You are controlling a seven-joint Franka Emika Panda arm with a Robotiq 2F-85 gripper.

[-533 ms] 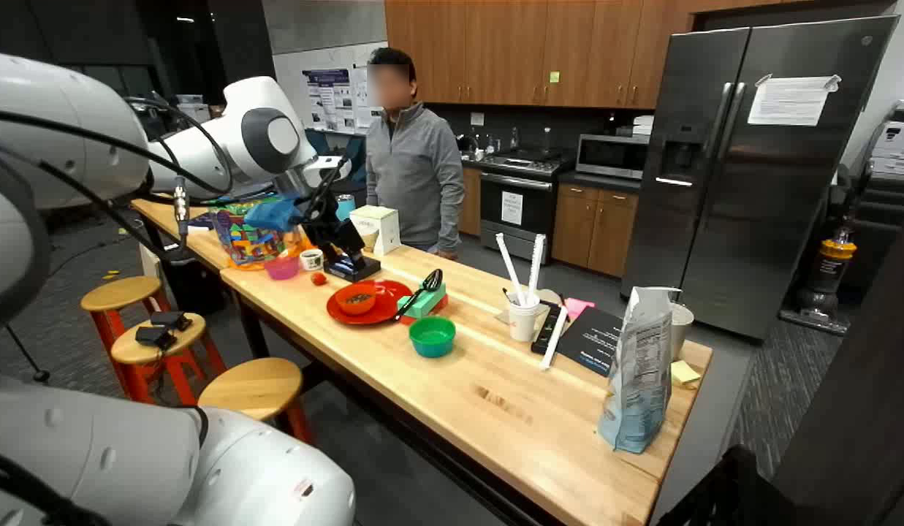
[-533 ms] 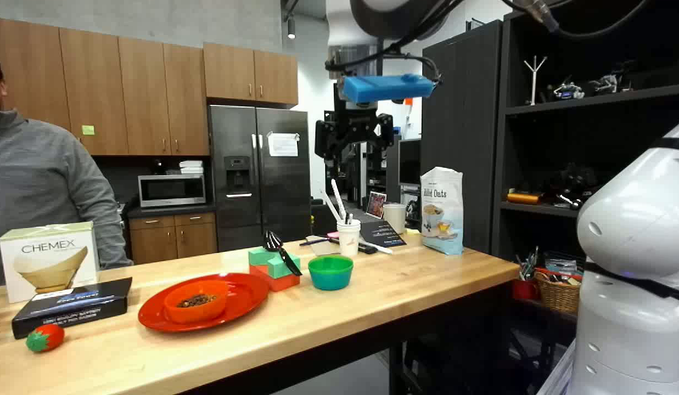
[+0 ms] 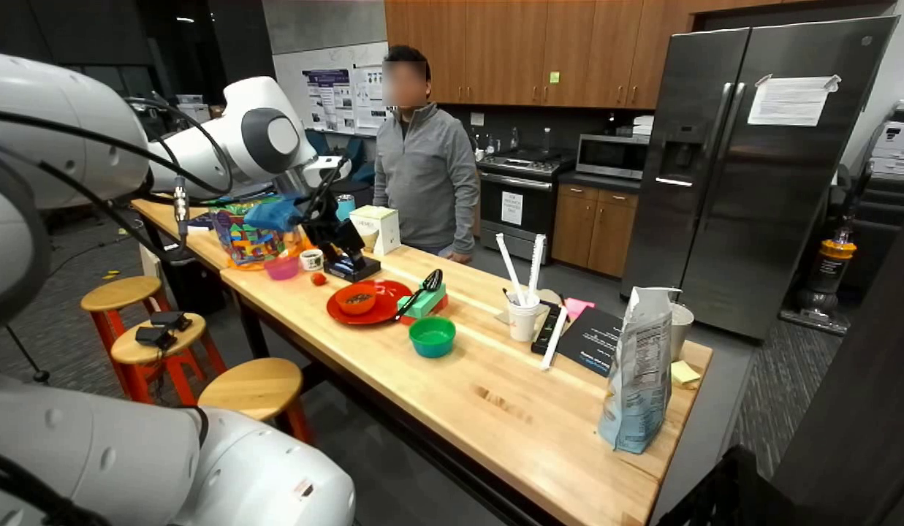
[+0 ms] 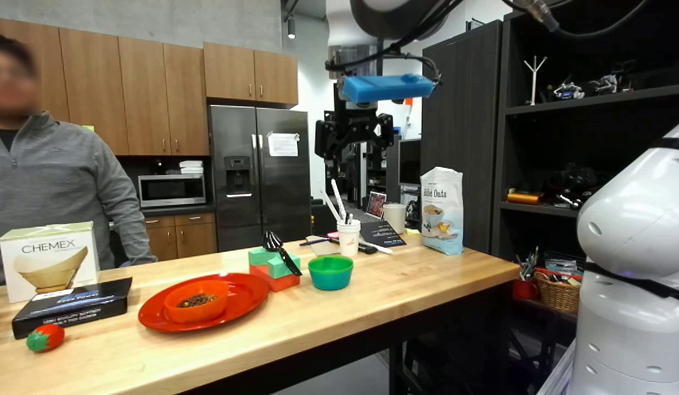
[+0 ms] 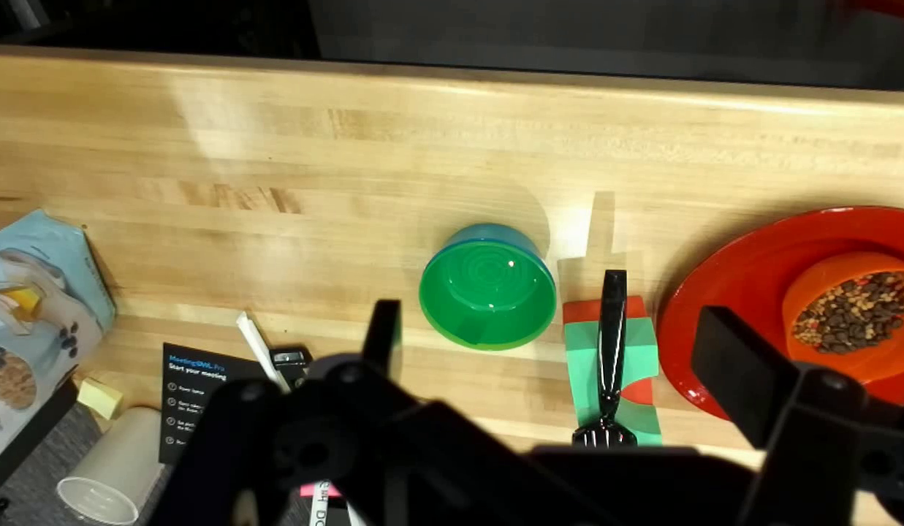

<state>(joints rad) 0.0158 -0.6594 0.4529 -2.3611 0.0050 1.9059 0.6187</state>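
My gripper (image 4: 354, 156) hangs high above the table, fingers apart and nothing between them. In the wrist view, beneath the gap, a black slotted spoon (image 5: 611, 336) rests across a green block (image 5: 585, 358) on a red block (image 4: 284, 283). Beside them stands a green bowl (image 5: 488, 288), blue-green outside, with nothing visible inside; it also shows in both exterior views. On the blocks' opposite side lies a red plate (image 4: 246, 302), bearing an orange bowl (image 4: 194, 314) of brown granola-like bits. One finger (image 5: 747, 372) overlaps the plate in the wrist view, without contact.
A bag of oats (image 4: 442, 214), a paper cup (image 4: 349, 241) with straws and a beige cup (image 4: 394, 216) stand toward one table end. Toward the opposite end are a Chemex box (image 4: 48, 258), a flat black box (image 4: 70, 307) and a toy strawberry (image 4: 45, 337). A person (image 3: 426, 161) stands behind the table.
The person has shifted to the right in both exterior views and come further into sight. The arm, gripper and tabletop things look unmoved.
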